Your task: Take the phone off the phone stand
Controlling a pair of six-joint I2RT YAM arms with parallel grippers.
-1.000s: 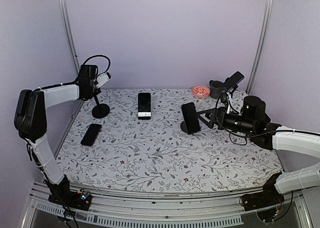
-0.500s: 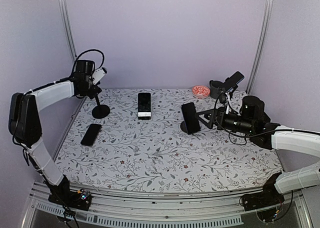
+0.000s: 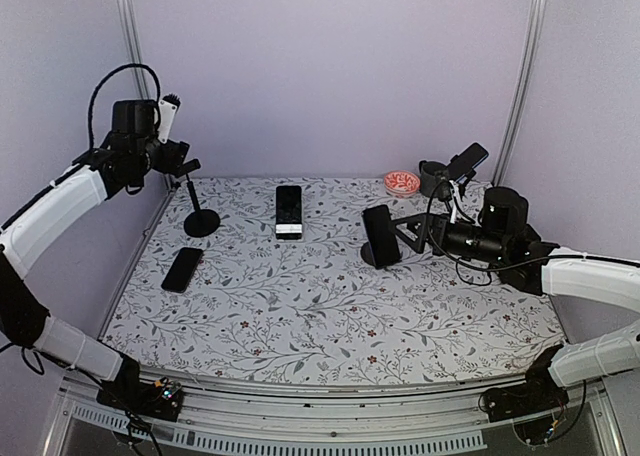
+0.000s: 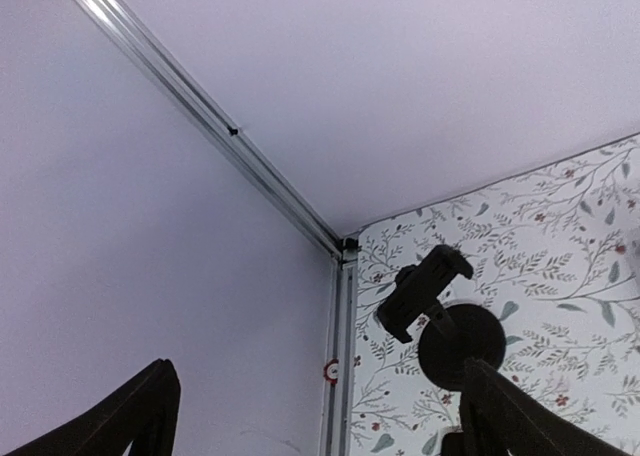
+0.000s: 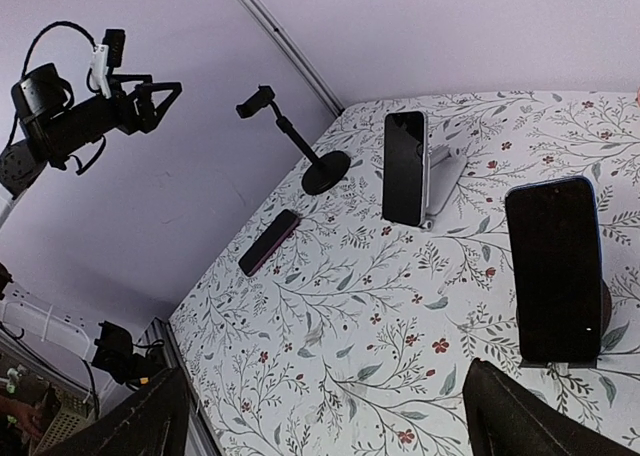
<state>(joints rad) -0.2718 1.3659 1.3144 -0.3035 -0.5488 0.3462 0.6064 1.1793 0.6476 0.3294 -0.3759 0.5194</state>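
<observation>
My right hand (image 3: 408,234) has its two fingers spread wide with nothing between them. In the right wrist view they frame the bottom corners, and the dark upright phone (image 5: 555,271) stands ahead of them, off toward the right finger and not centred in the gap. From above, the hand sits just beside that phone (image 3: 380,236), on its right, and I see no contact. The phone leans on a dark phone stand (image 3: 368,259) whose round base rests on the floral desk (image 3: 330,326). I judge this is the approach step: the grasp is not yet made and the phone is in its stand. Next I need to bring the phone's edges between the fingers, close on its sides, then lift up and away so it comes free without dragging the base over. My left hand (image 3: 178,162) hangs high at the back left corner, fingers apart and empty, above a bare clamp stand (image 3: 200,216). Further out, a second phone (image 3: 289,211) rests on a white stand (image 5: 440,171) near the back, and a third phone (image 3: 182,269) lies flat on the left. A pink bowl (image 3: 402,183) sits at the back right.
</observation>
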